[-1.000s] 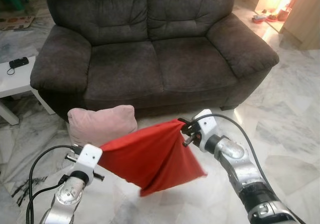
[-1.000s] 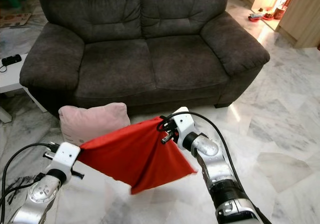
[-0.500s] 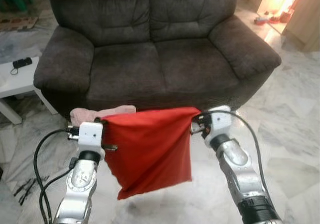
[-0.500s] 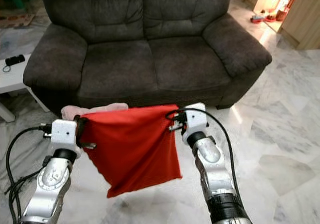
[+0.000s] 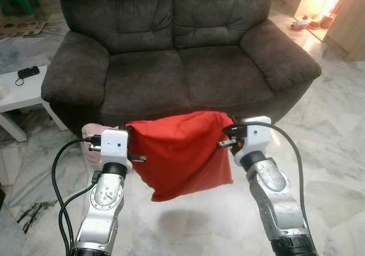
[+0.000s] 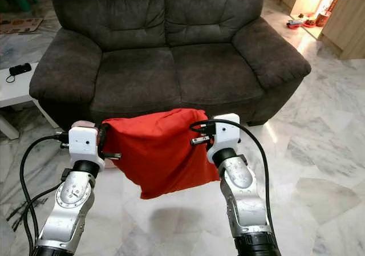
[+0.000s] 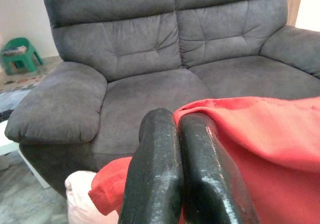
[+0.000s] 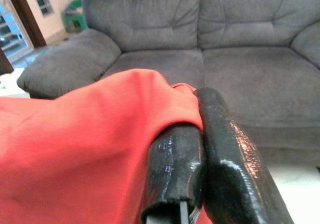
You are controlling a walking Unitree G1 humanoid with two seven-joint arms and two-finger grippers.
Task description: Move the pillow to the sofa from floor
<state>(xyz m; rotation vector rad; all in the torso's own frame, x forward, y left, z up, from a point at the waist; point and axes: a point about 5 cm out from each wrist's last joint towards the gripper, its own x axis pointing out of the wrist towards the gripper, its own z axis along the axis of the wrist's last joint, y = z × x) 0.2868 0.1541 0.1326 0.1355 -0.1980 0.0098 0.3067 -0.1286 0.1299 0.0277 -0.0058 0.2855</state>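
Red pillow: hangs in the air between the two arms, in front of the sofa's seat edge and above the marble floor; its top edge is stretched level from one gripper to the other and the rest sags down to a slanted lower edge.
Left gripper: fingers pressed together on the pillow's left top corner, red cloth pinched between them.
Right gripper: fingers clamped tight on the pillow's right top corner, with the cloth folding over one finger.
Sofa: dark grey, two seats, straight ahead of the robot; both seat cushions are bare.
Pink pillow: on the floor at the foot of the sofa's left armrest, mostly hidden behind the left arm and the red pillow.
Floor: pale marble tiles with grey veins.
Side table: white, left of the sofa, with a small black device lying on top.
Green stool: stands beyond the sofa's left armrest by the wall.
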